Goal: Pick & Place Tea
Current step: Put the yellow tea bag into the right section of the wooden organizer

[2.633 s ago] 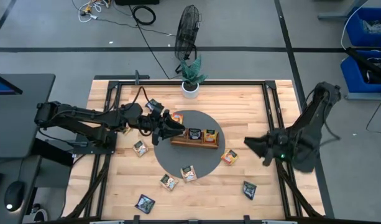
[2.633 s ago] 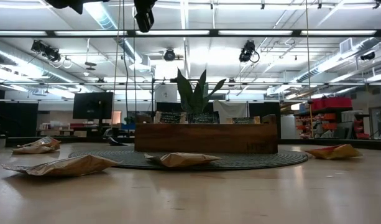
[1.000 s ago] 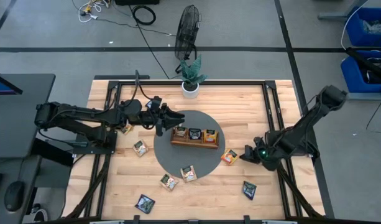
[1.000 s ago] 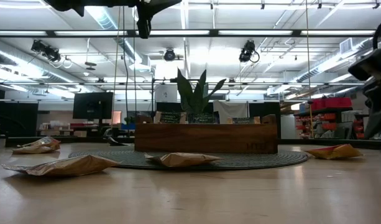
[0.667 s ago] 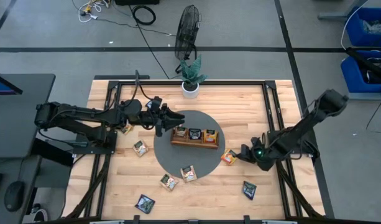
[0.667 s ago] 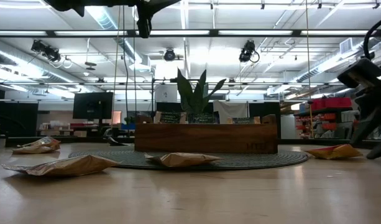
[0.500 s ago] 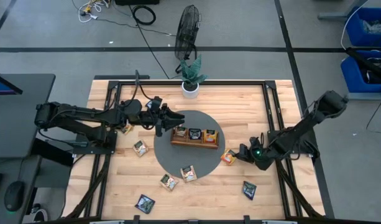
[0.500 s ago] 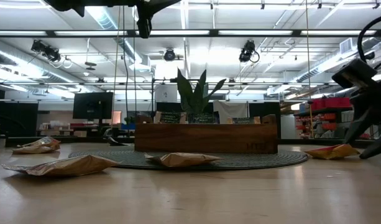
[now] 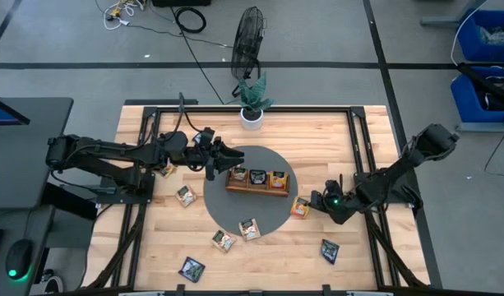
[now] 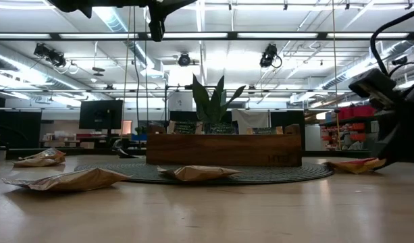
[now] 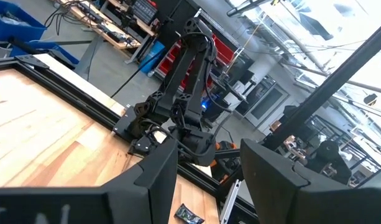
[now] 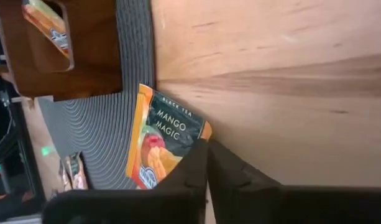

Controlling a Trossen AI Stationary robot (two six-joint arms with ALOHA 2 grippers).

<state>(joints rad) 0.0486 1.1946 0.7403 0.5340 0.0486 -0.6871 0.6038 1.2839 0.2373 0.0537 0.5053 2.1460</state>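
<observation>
- The left gripper (image 9: 222, 154) is held above the far-left edge of the round grey mat (image 9: 235, 212), just left of the wooden tray (image 9: 257, 187); its fingers (image 11: 154, 180) stand apart with nothing between them.
- Loose tea sachets are seen on the bare wood left of the mat, among them one at (image 9: 185, 196) and a dark one (image 9: 191, 267) near the table's near edge.
- The tray sits at the mat's centre with three compartments in a row, each occupied by a sachet: a beige one on the left (image 9: 236, 174), a dark one in the middle (image 9: 257, 176), an orange-yellow one on the right (image 9: 278, 178).
- Two sachets (image 9: 249, 229) and (image 9: 224, 240) lie at the mat's near rim.
- The right gripper (image 9: 311, 203) is closed on the corner of the orange "Mango Magic" sachet (image 12: 160, 140), which lies across the mat's right edge, partly on wood.
- A dark sachet (image 9: 330, 250) lies alone near the right arm; open wood is left around it.
- A potted plant (image 9: 253, 103) stands at the far edge.
</observation>
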